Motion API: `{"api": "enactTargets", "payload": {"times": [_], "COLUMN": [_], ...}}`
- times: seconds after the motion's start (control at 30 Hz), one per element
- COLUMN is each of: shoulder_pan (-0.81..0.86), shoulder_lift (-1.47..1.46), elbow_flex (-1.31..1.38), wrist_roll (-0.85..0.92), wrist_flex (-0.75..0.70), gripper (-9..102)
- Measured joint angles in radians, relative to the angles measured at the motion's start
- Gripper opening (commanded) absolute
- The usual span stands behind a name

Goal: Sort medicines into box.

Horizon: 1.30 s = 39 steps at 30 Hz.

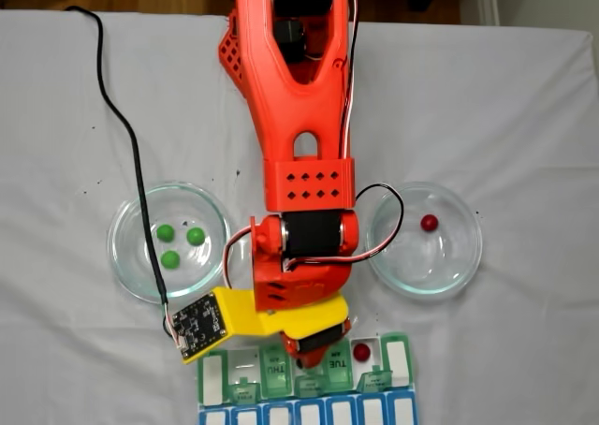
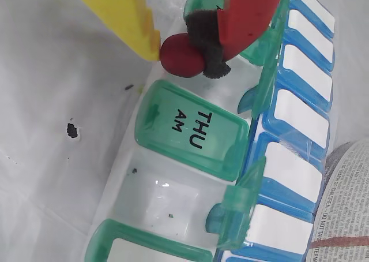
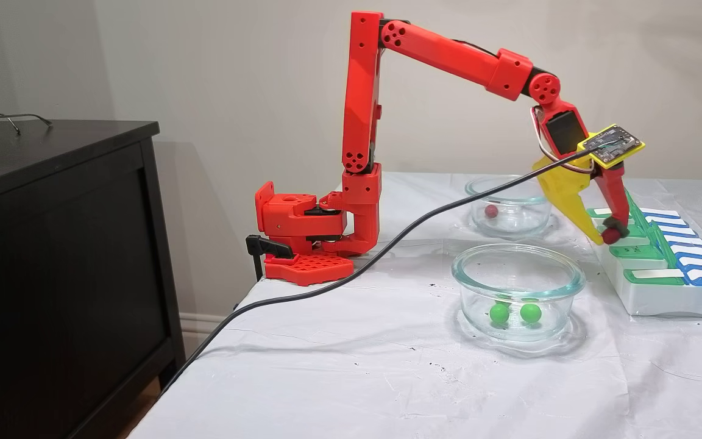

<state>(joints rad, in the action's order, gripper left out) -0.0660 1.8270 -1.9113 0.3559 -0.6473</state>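
My gripper [image 2: 183, 57] is shut on a dark red pill [image 2: 176, 60], pinched between the yellow finger [image 2: 124, 14] and the red finger's black pad [image 2: 209, 40]. It hangs just over the box [image 2: 173, 201], above an open white compartment beside the shut THU AM lid [image 2: 190, 129]. In the side fixed view the gripper [image 3: 607, 235] holds this pill at the box's [image 3: 662, 292] top. Another red pill [image 1: 361, 351] lies in a compartment by the TUE lid. One red pill [image 1: 429, 223] sits in the right glass dish [image 1: 468, 256]. Three green pills [image 1: 169, 258] lie in the left dish [image 1: 126, 266].
A black cable [image 1: 131, 144] runs from the wrist camera board [image 1: 198, 325] across the left dish to the table's far corner. Small black specks [image 2: 72, 130] dot the white cloth. Printed paper [image 2: 346, 204] lies beside the box. A black cabinet [image 3: 52, 244] stands off the table's edge.
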Motion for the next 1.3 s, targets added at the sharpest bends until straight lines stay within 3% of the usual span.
{"api": "enactTargets", "payload": {"times": [0.47, 0.6, 0.83, 0.93, 1.1, 1.17, 1.3], "shoulder_pan": [0.006, 0.008, 0.008, 0.008, -0.005, -0.020, -0.080], "shoulder_lift": [0.000, 0.000, 0.000, 0.000, 0.009, 0.029, 0.054], "elbow_flex": [0.035, 0.035, 0.035, 0.035, 0.035, 0.038, 0.133], "wrist_roll": [-0.012, -0.012, -0.012, -0.012, 0.003, 0.009, 0.017], "wrist_flex": [-0.035, -0.018, -0.015, -0.017, -0.075, -0.120, -0.298], "gripper": [0, 18, 24, 21, 5, 0, 0]}}
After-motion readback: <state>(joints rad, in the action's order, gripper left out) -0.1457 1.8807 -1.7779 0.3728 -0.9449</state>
